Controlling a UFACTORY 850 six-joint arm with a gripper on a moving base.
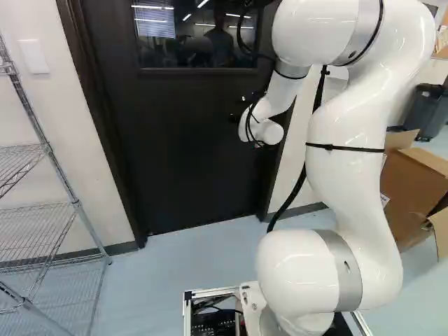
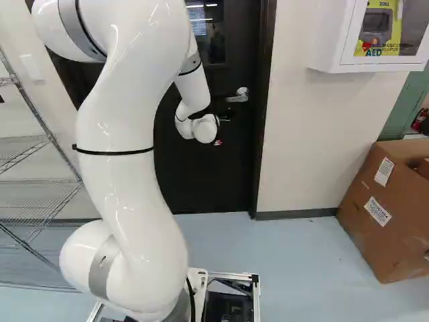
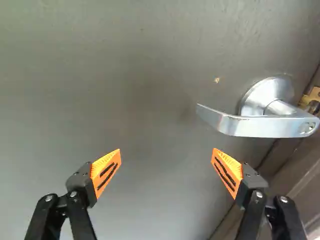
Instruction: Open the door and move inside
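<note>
Standing closed in its dark frame [image 2: 263,134], the black door [image 1: 189,154] fills the upper middle of the left base view, with a window [image 1: 196,35] at its top. Its silver lever handle [image 2: 238,96] shows just above the middle of the right base view, close to the door's right edge, the lever pointing left across the door.

Near the handle and a little below it in that view is the pincer [image 2: 221,131], released, its two orange pads [image 3: 106,172] spread wide with nothing between them. In the wrist view the handle lies ahead of and off to the side of one fingertip, apart from it; a brass plate [image 3: 314,95] shows at the door's edge past the handle.

The white arm [image 1: 350,154] rises from the foot of both base views, right of the middle in the left one and left of the middle in the right one.

Farther out, wire shelving [image 1: 35,210] stands at the left of the left base view. In the right base view, a white wall cabinet [image 2: 332,40] hangs at upper right, above an open cardboard box [image 2: 382,221] on the pale blue floor [image 2: 301,255].
</note>
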